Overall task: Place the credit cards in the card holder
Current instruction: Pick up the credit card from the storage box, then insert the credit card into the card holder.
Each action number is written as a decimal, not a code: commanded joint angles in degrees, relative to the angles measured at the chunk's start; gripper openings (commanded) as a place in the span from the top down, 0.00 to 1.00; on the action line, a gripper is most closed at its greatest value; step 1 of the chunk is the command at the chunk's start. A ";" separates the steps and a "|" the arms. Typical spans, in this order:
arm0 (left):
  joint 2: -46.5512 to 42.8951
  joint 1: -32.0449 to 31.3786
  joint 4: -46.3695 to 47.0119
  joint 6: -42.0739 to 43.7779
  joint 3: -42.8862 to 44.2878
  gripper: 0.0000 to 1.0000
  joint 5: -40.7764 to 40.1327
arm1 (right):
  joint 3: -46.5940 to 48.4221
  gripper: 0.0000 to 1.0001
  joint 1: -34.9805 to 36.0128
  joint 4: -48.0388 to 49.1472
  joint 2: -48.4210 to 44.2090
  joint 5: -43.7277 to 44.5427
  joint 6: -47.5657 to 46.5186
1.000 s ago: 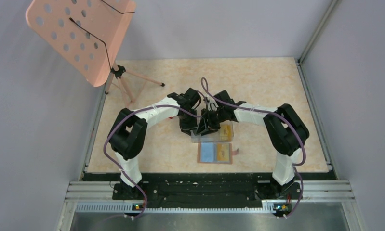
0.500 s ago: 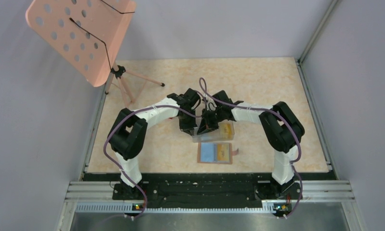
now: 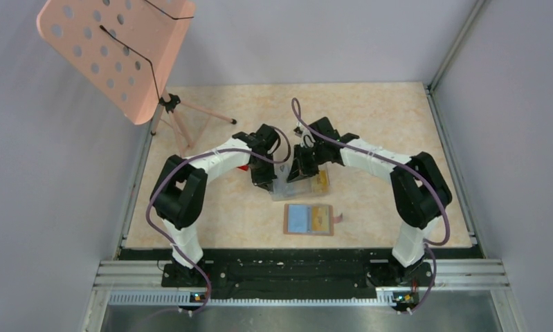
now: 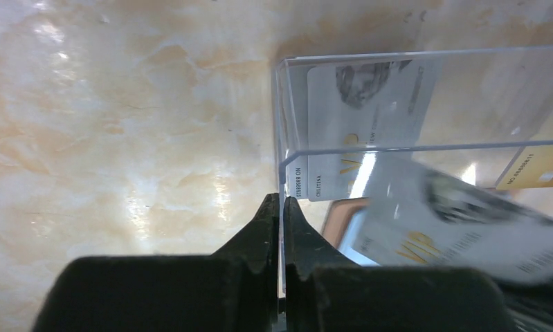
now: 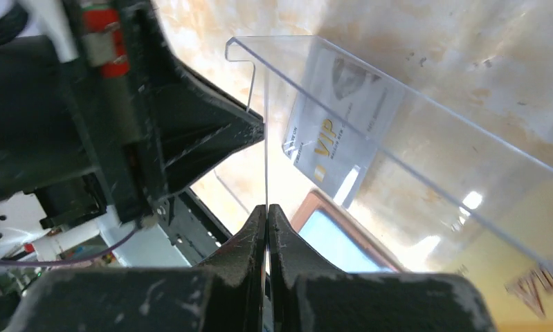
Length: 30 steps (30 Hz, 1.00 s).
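The clear plastic box (image 3: 302, 185) is held by my left gripper only. My left gripper (image 3: 263, 177) is shut on its left end wall (image 4: 282, 173). My right gripper (image 3: 300, 170) is shut on a whitish card. Another whitish card (image 4: 363, 131) lies in the box, also seen in the right wrist view (image 5: 342, 128). The card (image 4: 460, 225) in my right gripper is blurred and tilted. A yellow card (image 4: 540, 166) is in the box's right end. The card holder (image 3: 309, 219) lies open in front of the box, blue lining (image 5: 336, 242) up, with a yellow card (image 3: 320, 219) on its right half.
A pink perforated stand (image 3: 114, 52) on a tripod is at the rear left. A small red thing (image 3: 243, 166) shows behind the left arm. The enclosure walls rise on both sides, and a black rail (image 3: 294, 273) runs along the near edge.
Both grippers have moved away from the near edge, the left one carrying the clear box a little further from the open card holder. The card holder has not moved.
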 commanded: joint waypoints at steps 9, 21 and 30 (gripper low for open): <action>-4.64 5.86 -1.45 -0.53 -1.12 1.00 -4.92 | 0.67 1.00 -6.45 -1.16 -11.44 -1.17 -1.54; -9.42 8.23 0.91 1.91 -3.18 0.47 -0.57 | -8.42 1.00 -7.13 -2.30 -18.20 -2.40 -3.64; -21.11 5.88 2.93 -0.03 -10.10 0.42 1.51 | -14.36 1.00 -7.43 -1.44 -24.81 -4.51 -3.41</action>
